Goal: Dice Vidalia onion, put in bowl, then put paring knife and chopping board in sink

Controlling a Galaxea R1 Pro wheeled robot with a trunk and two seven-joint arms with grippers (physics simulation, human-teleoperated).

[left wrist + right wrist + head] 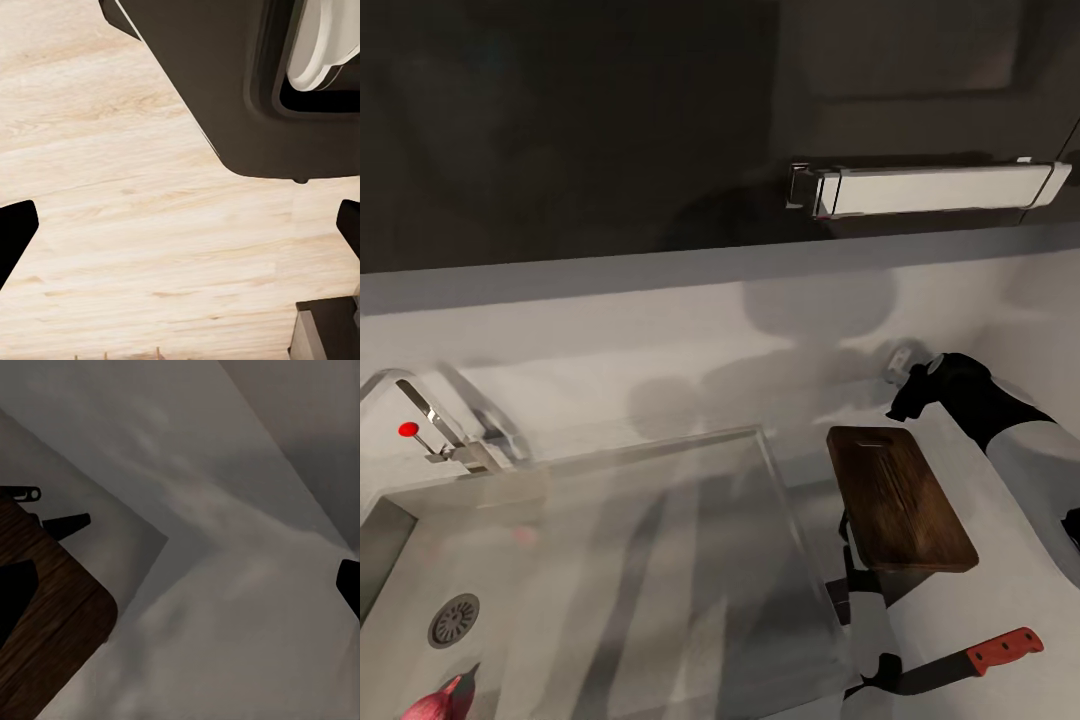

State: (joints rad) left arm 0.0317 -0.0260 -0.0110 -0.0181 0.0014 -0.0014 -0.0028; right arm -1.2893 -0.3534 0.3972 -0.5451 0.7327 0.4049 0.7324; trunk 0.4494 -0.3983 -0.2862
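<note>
Dark brown wood marks the board (898, 498), which lies on the grey desk (660, 300) just right of the sink (610, 560), slot handle at its far end. In the right wrist view the board's rounded corner (52, 622) sits close by one fingertip. The right arm (1000, 420) reaches over the desk beside the board's far right corner; its fingers (349, 585) stand spread wide with nothing between them. The knife (970, 662) lies nearer than the board, red handle pointing right, dark blade toward the sink. The faucet (435, 420) with its red dot stands at the sink's far left, the drain (453, 620) below it. A reddish thing (445, 700) shows at the sink's near left edge; I cannot tell what it is. The left fingers (16, 232) are also spread wide apart, empty, over a pale wood floor (112, 225).
</note>
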